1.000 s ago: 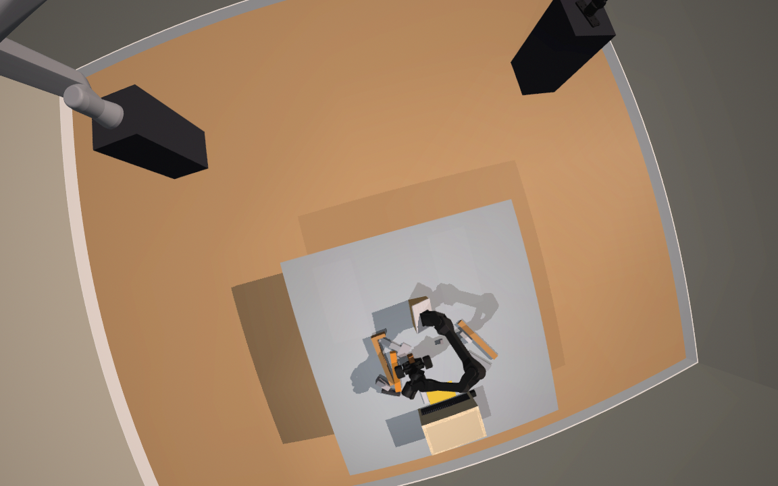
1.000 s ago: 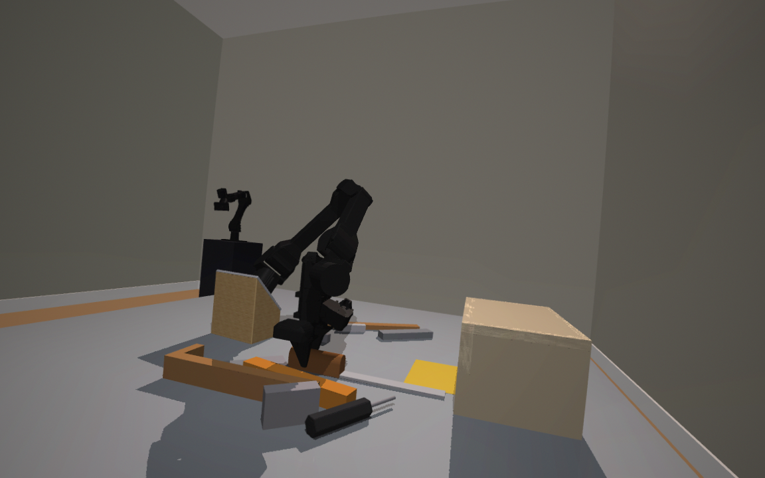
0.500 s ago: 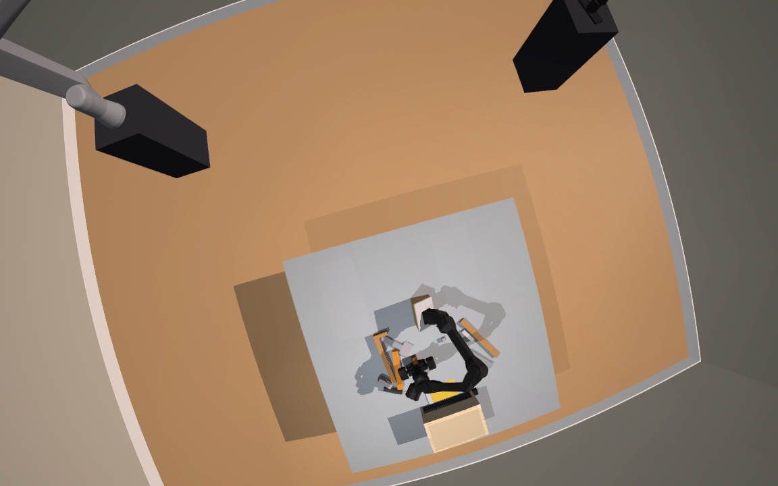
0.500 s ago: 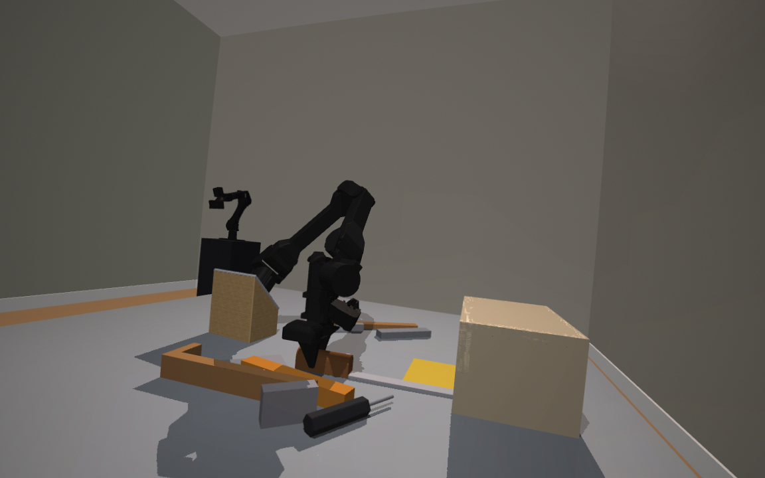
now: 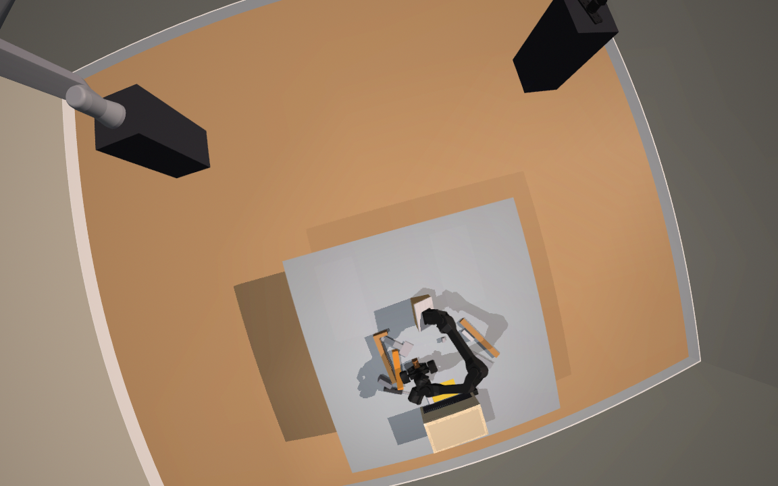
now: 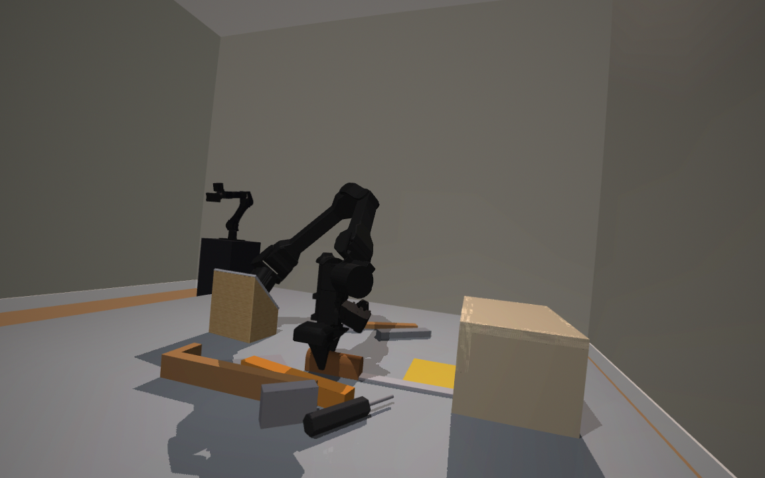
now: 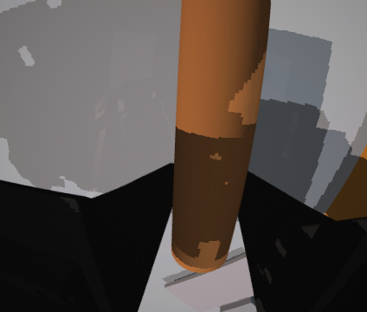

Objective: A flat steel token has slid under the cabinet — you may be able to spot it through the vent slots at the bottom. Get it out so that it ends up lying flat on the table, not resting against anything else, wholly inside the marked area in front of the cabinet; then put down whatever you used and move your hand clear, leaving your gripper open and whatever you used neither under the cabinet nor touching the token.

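My gripper (image 5: 418,367) (image 6: 327,359) (image 7: 207,175) points down and is shut on the orange-brown round handle (image 6: 346,364) (image 7: 218,78) of a tool, low over the table. A long thin grey rod (image 6: 409,386) runs from the handle towards the cabinet (image 5: 455,428) (image 6: 518,380); its far end is at or behind the cabinet's near edge in the exterior view, and I cannot tell whether it is under it. The yellow marked area (image 5: 442,398) (image 6: 429,372) lies in front of the cabinet, partly hidden by the arm and cabinet. The steel token is not visible.
Close beside the gripper lie an orange bracket (image 6: 212,371), an orange bar (image 6: 266,364), a grey plate (image 6: 288,403) and a black-handled pronged tool (image 6: 337,415). A slant-topped box (image 6: 230,309) stands by the arm's base. Another orange bar (image 5: 479,337) and a grey bar (image 6: 403,334) lie across the table.
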`<act>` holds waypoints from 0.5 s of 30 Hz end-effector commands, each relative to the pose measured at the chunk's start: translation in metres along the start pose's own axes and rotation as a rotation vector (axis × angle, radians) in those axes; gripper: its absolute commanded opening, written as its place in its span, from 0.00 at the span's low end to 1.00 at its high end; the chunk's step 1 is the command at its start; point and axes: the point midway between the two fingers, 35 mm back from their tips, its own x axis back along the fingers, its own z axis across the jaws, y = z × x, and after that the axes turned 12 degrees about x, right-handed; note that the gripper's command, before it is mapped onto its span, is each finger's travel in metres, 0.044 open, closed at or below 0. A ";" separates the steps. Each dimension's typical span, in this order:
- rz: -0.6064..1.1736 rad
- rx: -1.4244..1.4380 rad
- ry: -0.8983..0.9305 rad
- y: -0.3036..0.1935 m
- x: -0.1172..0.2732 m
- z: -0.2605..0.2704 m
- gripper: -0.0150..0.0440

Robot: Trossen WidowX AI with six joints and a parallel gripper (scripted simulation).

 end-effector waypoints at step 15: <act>0.000 0.004 -0.004 0.025 0.000 -0.005 0.25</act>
